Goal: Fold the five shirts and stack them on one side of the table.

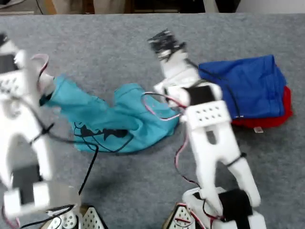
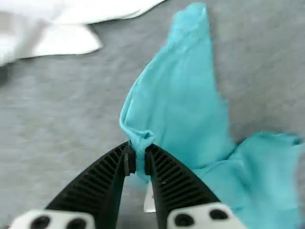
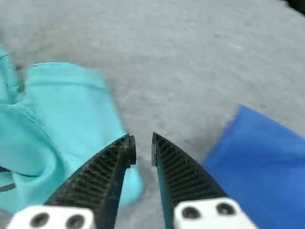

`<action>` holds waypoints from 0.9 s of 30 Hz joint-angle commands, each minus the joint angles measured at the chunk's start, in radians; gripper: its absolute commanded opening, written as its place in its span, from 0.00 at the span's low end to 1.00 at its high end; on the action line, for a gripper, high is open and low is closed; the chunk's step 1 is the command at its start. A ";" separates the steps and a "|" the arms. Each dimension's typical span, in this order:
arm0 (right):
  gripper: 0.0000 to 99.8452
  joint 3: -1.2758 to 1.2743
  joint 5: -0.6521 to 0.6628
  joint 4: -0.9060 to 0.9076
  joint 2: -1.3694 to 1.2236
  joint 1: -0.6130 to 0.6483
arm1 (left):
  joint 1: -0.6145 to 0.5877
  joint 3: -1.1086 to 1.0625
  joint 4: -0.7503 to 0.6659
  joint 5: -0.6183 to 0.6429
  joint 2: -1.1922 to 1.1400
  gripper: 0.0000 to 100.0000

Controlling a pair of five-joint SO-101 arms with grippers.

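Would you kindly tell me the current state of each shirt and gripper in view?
teal shirt, unfolded, crumpled on the table, one edge pinched.
blue shirt, folded, lying on the red shirt.
red shirt, under the blue one, edge showing.
white cloth, loose on the table.
left gripper, shut on the teal shirt.
right gripper, slightly open, empty.

The desk [image 1: 119, 43] has a grey, felt-like cover, evenly lit. Beyond its far edge there is brown wooden furniture [image 1: 86, 5] toward the left, a dark gap [image 1: 167, 5] in the middle and a white surface [image 1: 271, 5] at the right.
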State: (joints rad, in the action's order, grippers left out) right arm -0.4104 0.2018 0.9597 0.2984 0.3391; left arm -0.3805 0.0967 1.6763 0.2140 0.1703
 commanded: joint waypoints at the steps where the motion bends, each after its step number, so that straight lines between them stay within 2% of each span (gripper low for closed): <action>1: 0.08 0.131 -0.003 0.005 -0.136 0.079 | -0.146 -0.338 -0.115 -0.213 0.228 0.02; 5: 0.08 0.367 -0.003 0.060 -0.414 0.090 | -0.272 -0.628 -0.247 -0.405 0.306 0.02; 9: 0.08 0.694 -0.063 0.190 -0.713 0.091 | -0.391 -0.798 -0.348 -0.485 0.335 0.02; 13: 0.08 1.076 -0.064 0.351 -0.992 0.119 | -0.491 -0.891 -0.471 -0.488 0.329 0.02; 17: 0.09 1.454 -0.063 0.514 -1.254 0.162 | -0.514 -0.976 -0.595 -0.480 0.329 0.02; 21: 0.19 1.804 -0.020 0.652 -1.484 0.208 | -0.512 -1.059 -0.727 -0.430 0.329 0.02; 24: 0.21 2.006 0.020 0.694 -1.626 0.232 | -0.511 -1.126 -0.815 -0.404 0.329 0.02; 27: 0.21 2.080 0.020 0.690 -1.696 0.234 | -0.512 -1.166 -0.856 -0.397 0.329 0.02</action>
State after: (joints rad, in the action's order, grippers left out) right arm 1.5489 0.2110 1.6410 -1.3709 0.5631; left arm -0.8807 -1.0526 0.8646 -0.2002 0.4726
